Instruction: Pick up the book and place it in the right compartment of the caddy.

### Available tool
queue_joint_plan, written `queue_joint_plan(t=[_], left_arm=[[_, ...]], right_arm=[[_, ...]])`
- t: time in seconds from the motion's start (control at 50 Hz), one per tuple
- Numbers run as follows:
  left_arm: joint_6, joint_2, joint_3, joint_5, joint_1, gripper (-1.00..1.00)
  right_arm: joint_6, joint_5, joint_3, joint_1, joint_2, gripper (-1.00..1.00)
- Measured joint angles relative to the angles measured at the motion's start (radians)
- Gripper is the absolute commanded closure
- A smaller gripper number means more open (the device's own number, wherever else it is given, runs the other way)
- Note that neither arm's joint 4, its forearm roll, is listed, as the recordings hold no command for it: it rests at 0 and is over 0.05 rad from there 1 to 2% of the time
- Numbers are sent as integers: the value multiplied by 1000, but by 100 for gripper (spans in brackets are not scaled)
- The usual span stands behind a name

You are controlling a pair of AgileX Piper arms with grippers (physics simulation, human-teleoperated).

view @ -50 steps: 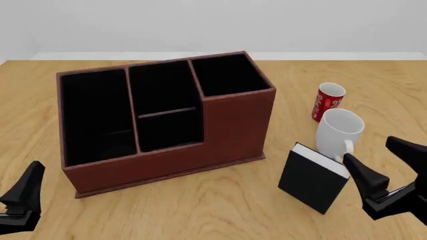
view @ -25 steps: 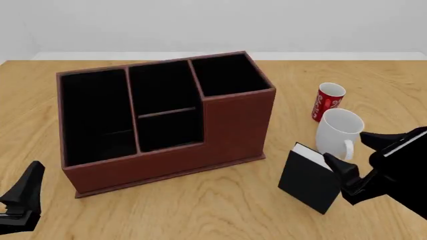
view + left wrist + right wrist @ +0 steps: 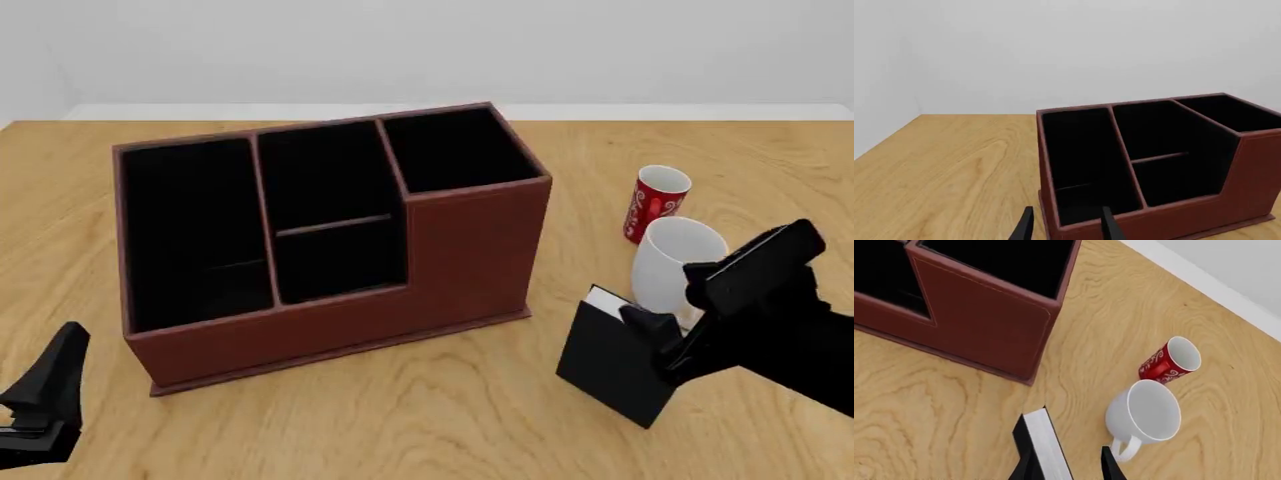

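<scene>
My right gripper (image 3: 1066, 465) sits open, fingers straddling the upright black book (image 3: 1046, 446); the white mug (image 3: 1143, 417) stands just beside it.

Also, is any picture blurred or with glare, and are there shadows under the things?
Front view: sharp, even light, no glare; the book and the caddy cast barely any shadow on the table. Right wrist view: crisp, white mug softly shaded. Left wrist view: sharp, the compartments only flat black.
</scene>
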Motion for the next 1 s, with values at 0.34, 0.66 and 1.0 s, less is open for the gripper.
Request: queue_joint_plan(t=[0.34, 0.66, 1.0], left_arm=[[0, 0, 0, 0, 0, -100], [0, 0, 0, 0, 0, -100], [0, 0, 0, 0, 0, -100]], right_arm=[[35, -27, 3, 29, 122, -100], [45, -82, 23, 33, 241, -100], [65, -128, 26, 59, 272, 100]])
